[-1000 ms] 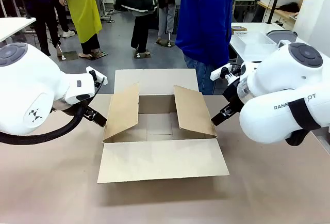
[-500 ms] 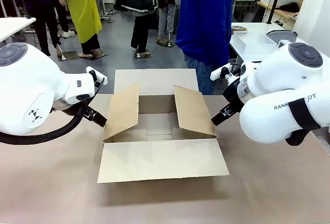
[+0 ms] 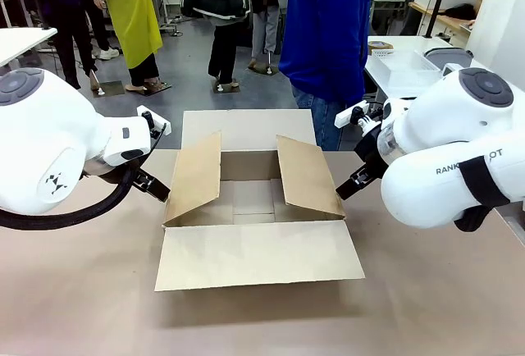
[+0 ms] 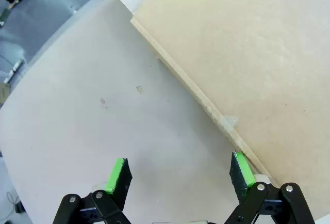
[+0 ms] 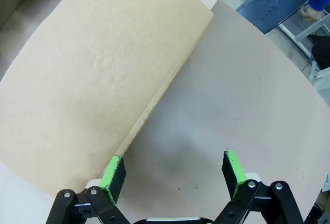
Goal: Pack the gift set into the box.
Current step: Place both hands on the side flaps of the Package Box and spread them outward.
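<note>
The box (image 3: 258,253) sits mid-table (image 3: 82,307) with its top open. The near flap lies flat toward the robot, the far flap flat the other way. The left flap (image 3: 195,177) and right flap (image 3: 308,175) stand tilted, leaning in over the opening.

The left gripper (image 4: 179,175) is just outside the left flap, fingers spread wide over bare table. One green pad (image 4: 240,168) is right at the flap's edge, can't tell if it touches. Same deal for the right gripper (image 5: 174,175) by the right flap: spread wide, one pad at that edge.

A person (image 3: 328,28) in a blue top stands at the far side.
</note>
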You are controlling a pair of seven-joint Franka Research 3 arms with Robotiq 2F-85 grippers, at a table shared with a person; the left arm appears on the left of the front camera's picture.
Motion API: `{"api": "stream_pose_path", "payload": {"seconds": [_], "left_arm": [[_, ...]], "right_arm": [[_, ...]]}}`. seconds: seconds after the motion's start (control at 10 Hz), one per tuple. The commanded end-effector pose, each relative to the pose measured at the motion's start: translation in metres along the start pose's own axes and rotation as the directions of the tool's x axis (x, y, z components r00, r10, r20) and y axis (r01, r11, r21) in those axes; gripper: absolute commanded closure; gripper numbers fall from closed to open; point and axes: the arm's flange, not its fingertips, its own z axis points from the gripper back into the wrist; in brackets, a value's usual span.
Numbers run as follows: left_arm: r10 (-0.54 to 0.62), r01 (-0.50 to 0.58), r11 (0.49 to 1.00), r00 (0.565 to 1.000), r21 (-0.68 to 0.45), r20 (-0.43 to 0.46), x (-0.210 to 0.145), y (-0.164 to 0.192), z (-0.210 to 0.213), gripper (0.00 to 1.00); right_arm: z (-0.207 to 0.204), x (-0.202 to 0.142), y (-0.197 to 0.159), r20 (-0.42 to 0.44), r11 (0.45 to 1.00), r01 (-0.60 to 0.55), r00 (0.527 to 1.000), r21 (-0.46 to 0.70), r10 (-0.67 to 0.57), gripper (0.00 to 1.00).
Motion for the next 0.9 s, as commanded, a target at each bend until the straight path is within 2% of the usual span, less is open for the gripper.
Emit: {"api": "stream_pose_path", "payload": {"seconds": [0.0,0.2,0.3,0.4,0.5,0.6,0.7,0.8], "left_arm": [[-0.001,0.001,1.0,1.0,0.0,0.001,0.0,0.0,0.0,0.0],[0.0,0.0,1.0,1.0,0.0,0.0,0.0,0.0,0.0,0.0],[-0.043,0.042,0.999,0.999,-0.028,-0.029,-0.001,0.004,0.012,0.0],[-0.022,0.022,0.995,1.0,-0.101,0.007,0.002,0.013,0.043,0.0],[0.049,-0.049,0.989,0.999,-0.137,-0.008,0.004,0.02,0.073,0.0],[0.087,-0.08,0.981,0.996,-0.179,0.034,0.0,0.026,0.104,0.0],[0.181,-0.172,0.965,0.983,-0.196,0.027,-0.005,0.034,0.13,0.0],[0.261,-0.244,0.926,0.965,-0.287,0.023,-0.012,0.046,0.154,0.0]], "right_arm": [[0.0,0.0,0.0,0.0,1.0,0.0,1.0,0.001,0.0,0.0],[0.0,0.0,0.0,0.0,1.0,0.0,1.0,0.0,0.0,0.0],[0.019,0.002,-0.003,-0.006,0.999,0.007,1.0,0.039,-0.007,0.0],[0.055,0.009,-0.011,0.002,0.996,0.072,0.997,0.048,-0.073,0.0],[0.093,0.012,-0.022,-0.001,0.979,0.199,0.98,0.033,-0.199,0.0],[0.133,0.003,-0.036,0.094,0.956,0.205,0.969,0.209,-0.229,0.0],[0.162,-0.011,-0.049,0.155,0.889,0.205,0.945,0.408,-0.289,0.0],[0.178,-0.03,-0.067,0.131,0.807,0.301,0.899,0.508,-0.418,0.0]]}}
